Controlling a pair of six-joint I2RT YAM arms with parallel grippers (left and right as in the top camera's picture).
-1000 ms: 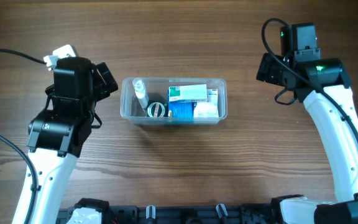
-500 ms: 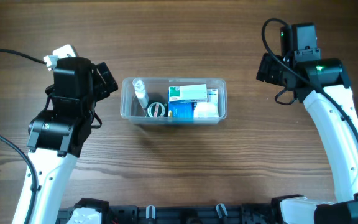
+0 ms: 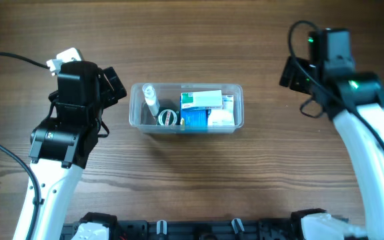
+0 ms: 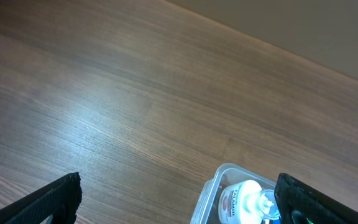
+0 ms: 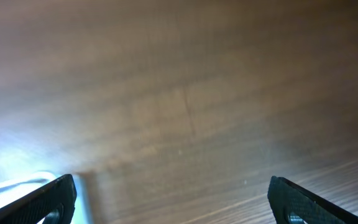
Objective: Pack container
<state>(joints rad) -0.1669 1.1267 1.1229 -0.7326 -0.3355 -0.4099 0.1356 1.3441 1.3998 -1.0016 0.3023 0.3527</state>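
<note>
**Wood surface (image 3: 199,180) with a filled container (image 3: 133,110) at its middle**

The left fingers (image 4: 58,199) are spread wide, their tips at the two lower corners of the left wrist view. Bare wood and a corner of the container show between them. They hang just left of the container and do not touch it. That view catches only the container's nearest rounded corner, and inside it a small clear bottle (image 4: 244,200) with a white label.

The right fingers (image 5: 48,199) are parted just as wide and grip nothing. They hang to the right of the container, well apart from it. The right wrist view is blurred. A pale curved edge at its lower left may be the container's rim, but I cannot tell.

The left arm (image 3: 65,133) stands left of the container, its black head near the container's left end. The right arm (image 3: 362,133) stands farther off on the other side.

The container lies flat with its long side running from arm to arm. The bottle is at its left end, and a round roll (image 3: 168,118) sits just beside the bottle. A green-and-white box (image 3: 201,100) and a blue box (image 3: 193,119) fill the middle. A white box (image 3: 221,119) is at the right end. A black cable (image 3: 12,59) runs in from far left of the container to the left arm.
</note>
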